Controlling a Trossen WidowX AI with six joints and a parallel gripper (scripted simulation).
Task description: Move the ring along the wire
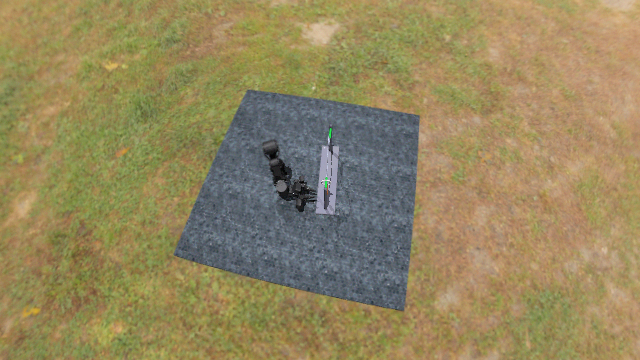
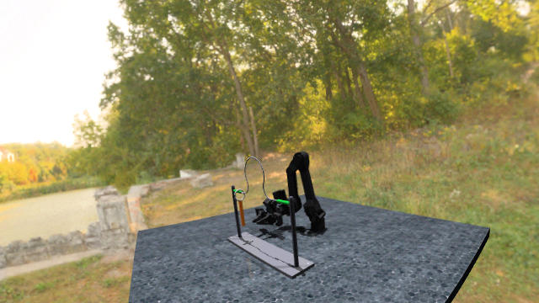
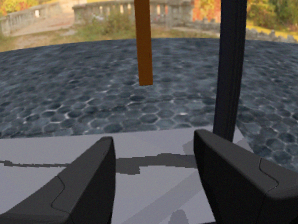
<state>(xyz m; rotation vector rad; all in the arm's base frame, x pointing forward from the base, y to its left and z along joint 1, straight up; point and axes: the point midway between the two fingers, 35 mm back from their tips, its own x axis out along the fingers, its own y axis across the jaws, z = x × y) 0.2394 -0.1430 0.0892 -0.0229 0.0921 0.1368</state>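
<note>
The ring (image 2: 239, 194) hangs on the green wire part (image 2: 239, 191) (image 1: 330, 134) by the left post (image 2: 236, 215). Its orange handle (image 2: 242, 213) (image 3: 143, 23) hangs straight down. The thin grey wire (image 2: 255, 158) loops up and comes down to the green part (image 2: 283, 201) (image 1: 326, 183) by the other post (image 2: 293, 231) (image 3: 230, 50). My gripper (image 2: 264, 218) (image 1: 312, 193) (image 3: 153, 143) is open and empty. It sits low beside the grey base plate (image 2: 274, 255) (image 1: 334, 200) (image 3: 40, 156). In the wrist view, the post stands just ahead to the right and the handle is farther off.
The rig stands on a dark hex-patterned platform (image 1: 250, 240) (image 2: 379, 261) with grass all around. The arm's base (image 2: 316, 227) (image 1: 270, 148) stands behind the rig.
</note>
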